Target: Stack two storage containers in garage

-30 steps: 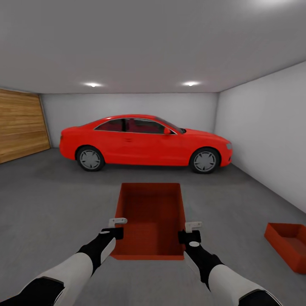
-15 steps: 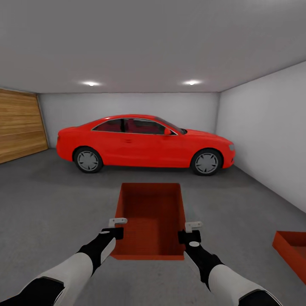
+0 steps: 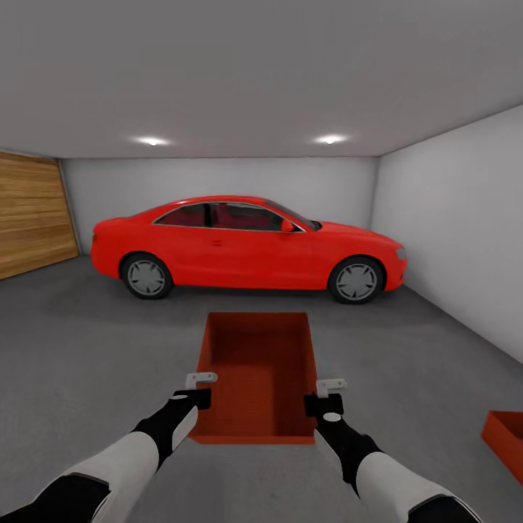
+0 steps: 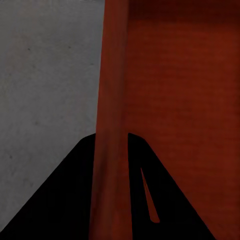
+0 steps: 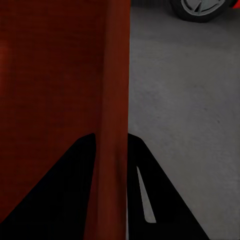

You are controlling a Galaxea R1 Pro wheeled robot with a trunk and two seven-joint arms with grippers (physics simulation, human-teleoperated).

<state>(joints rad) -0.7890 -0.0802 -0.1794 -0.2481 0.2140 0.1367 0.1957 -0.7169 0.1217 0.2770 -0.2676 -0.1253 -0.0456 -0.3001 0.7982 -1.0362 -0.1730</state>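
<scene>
Garage floor; both end effectors grip 1 storage container

Both arms stretched forward and roughly parallel, white forearms narrowing to black wrists, rising from 7 and 5 o'clock in the head view. Left end effector clamped over the left long wall of the storage container, dark fingers straddling that thin wall in the left wrist view. Right end effector clamped likewise on the opposite wall, fingers on either side of it, both wrists level.
</scene>
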